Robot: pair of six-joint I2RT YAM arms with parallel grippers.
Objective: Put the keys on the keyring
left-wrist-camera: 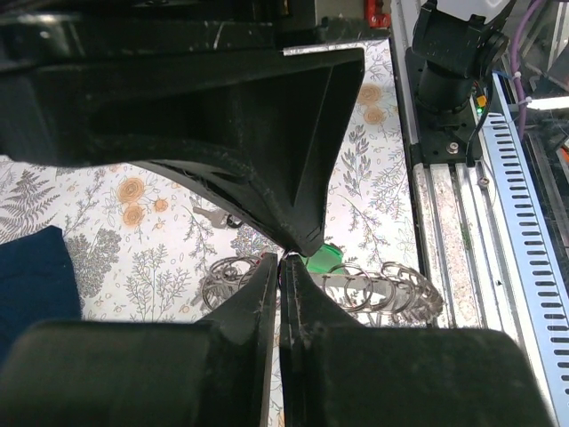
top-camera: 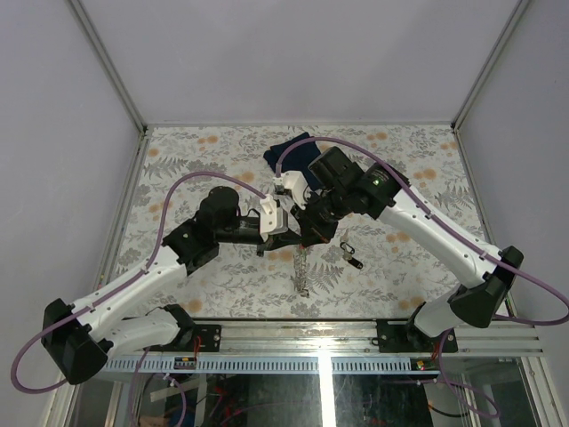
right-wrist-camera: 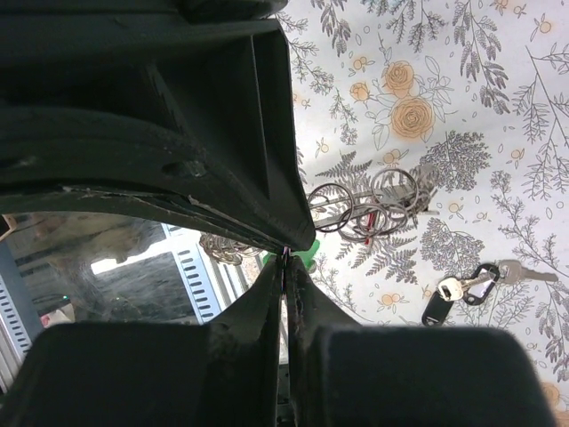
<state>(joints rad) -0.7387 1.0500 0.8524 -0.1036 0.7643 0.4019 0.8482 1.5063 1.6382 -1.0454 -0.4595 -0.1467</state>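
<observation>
centre blocked: left arm (top-camera: 147,277), right arm (top-camera: 440,229) meet over keyring (top-camera: 303,269) | far: cloth (top-camera: 290,152) | table (top-camera: 418,286) flanks open

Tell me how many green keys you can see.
1. The green key shows just beside the closed tips of the left hand, next to the keyring; others may be hidden under the arms.

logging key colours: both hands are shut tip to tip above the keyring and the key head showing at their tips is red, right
Not red: the key head is green, as the left wrist view shows. The rest stands: the left hand and right hand are both shut, tip to tip above the keyring.
</observation>
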